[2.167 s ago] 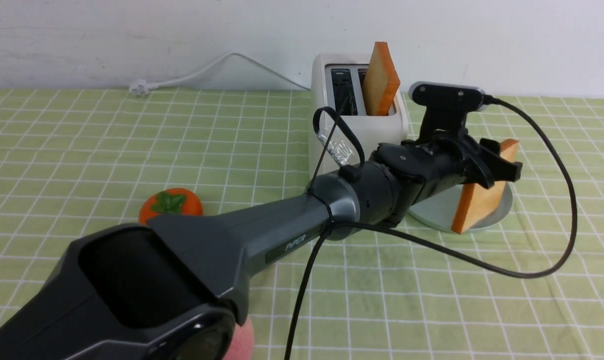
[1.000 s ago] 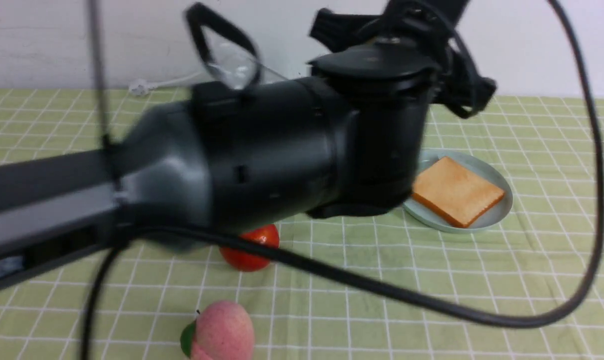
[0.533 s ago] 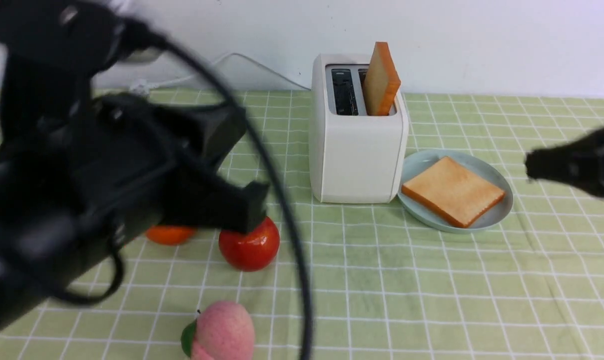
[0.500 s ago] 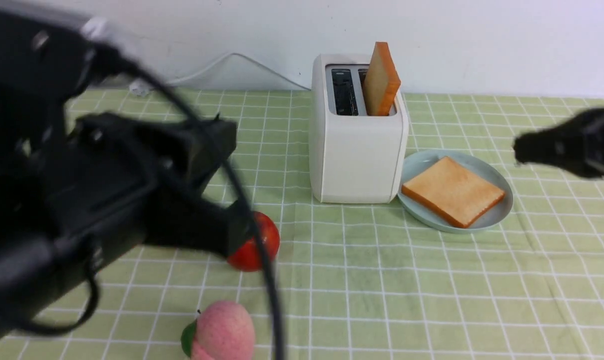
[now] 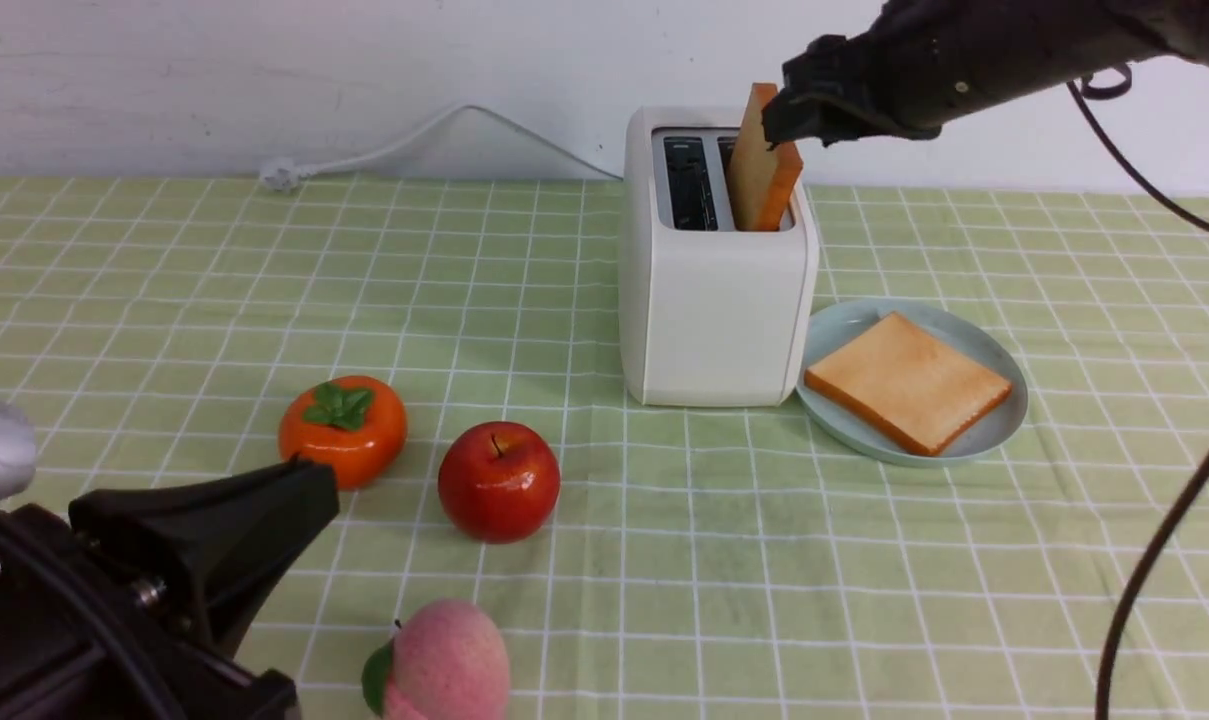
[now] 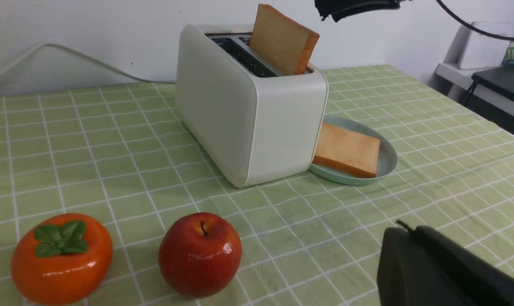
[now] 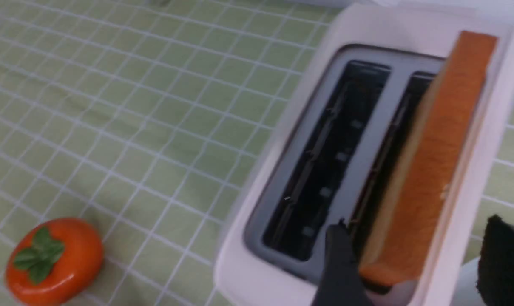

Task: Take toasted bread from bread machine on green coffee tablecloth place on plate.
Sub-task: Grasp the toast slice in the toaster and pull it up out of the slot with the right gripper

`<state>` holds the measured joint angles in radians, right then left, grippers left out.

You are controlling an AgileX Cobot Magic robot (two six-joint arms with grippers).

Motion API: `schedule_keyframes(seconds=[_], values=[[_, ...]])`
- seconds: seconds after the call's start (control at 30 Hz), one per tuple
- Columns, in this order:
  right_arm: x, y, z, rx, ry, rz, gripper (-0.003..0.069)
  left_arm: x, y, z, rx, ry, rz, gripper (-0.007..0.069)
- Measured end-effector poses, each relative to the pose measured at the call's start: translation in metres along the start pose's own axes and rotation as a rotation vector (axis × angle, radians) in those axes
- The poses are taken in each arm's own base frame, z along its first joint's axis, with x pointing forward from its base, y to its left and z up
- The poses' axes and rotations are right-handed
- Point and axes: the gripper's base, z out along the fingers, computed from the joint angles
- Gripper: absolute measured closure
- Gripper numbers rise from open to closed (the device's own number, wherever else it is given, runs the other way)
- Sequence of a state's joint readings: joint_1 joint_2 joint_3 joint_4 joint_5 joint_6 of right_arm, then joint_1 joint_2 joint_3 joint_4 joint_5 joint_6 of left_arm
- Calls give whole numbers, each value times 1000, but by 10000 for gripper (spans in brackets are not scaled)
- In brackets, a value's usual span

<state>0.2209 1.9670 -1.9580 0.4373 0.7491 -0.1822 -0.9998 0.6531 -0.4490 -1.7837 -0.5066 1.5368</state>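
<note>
Jaws of the right gripper [image 5: 784, 118] were spread either side of the second golden-tan toasted slice [image 5: 764, 180], left standing in the right-hand slot of the boxy cream-white toaster [image 5: 714, 310] — nothing pinched yet. Half a second back that arm had been seen out by the right edge. The left gripper [image 5: 214, 520], jaws pressed together, had been pulled back to the near corner. The first toasted slice [image 5: 909, 380] was already laid flat on the round pale blue-green plate [image 5: 1004, 425], so half the job was judged done.

Right gripper [image 5: 789, 118] reaches in high, jaws spread wide; left gripper [image 5: 299, 492] is held just as high at near left, closed.
</note>
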Motion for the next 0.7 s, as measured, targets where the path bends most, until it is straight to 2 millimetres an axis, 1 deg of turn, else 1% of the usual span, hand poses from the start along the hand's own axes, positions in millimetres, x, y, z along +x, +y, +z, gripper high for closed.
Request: schedule_keyframes(seconds=[0.03, 0.07, 0.1, 0.2, 0.23, 0.27, 0.3, 0.37, 0.4, 0.43, 0.47, 0.5, 0.53, 0.63, 0.67, 0.7], values=[[-1, -3, 5, 20, 0, 15, 194, 0, 0, 0, 1, 0, 0, 638], [-2, -3, 4, 23, -4, 17, 190, 0, 0, 0, 1, 0, 0, 638], [-5, -6, 9, 42, -8, 40, 170, 0, 0, 0, 1, 0, 0, 638], [-2, -5, 25, 49, -12, 59, 153, 0, 0, 0, 1, -1, 1, 638], [-1, -5, 27, 49, -12, 58, 153, 0, 0, 0, 1, -1, 1, 638], [5, -3, 41, 46, -7, 58, 153, 0, 0, 0, 5, -1, 2, 638], [5, -2, 42, 45, -6, 58, 153, 0, 0, 0, 4, -1, 2, 638], [12, -1, 57, 44, 2, 52, 161, 0, 0, 0, 4, -1, 3, 638], [16, -1, 63, 48, 14, 46, 176, 0, 0, 0, 5, -1, 4, 638], [17, -1, 64, 49, 16, 45, 179, 0, 0, 0, 5, -1, 4, 638], [19, -2, 68, 54, 20, 38, 210, 0, 0, 0, 5, -1, 4, 638], [19, -2, 68, 55, 19, 37, 210, 0, 0, 0, 5, -1, 3, 638], [19, -2, 69, 61, 18, 28, 266, 0, 0, 0, 5, -1, 2, 638], [19, -3, 69, 66, 14, 21, 372, 0, -1, 0, 6, -1, 2, 638], [19, -3, 69, 66, 14, 21, 381, 0, -1, 0, 6, -1, 2, 638], [18, -2, 68, 67, 13, 20, 443, 0, -1, 0, 7, -1, 2, 638]])
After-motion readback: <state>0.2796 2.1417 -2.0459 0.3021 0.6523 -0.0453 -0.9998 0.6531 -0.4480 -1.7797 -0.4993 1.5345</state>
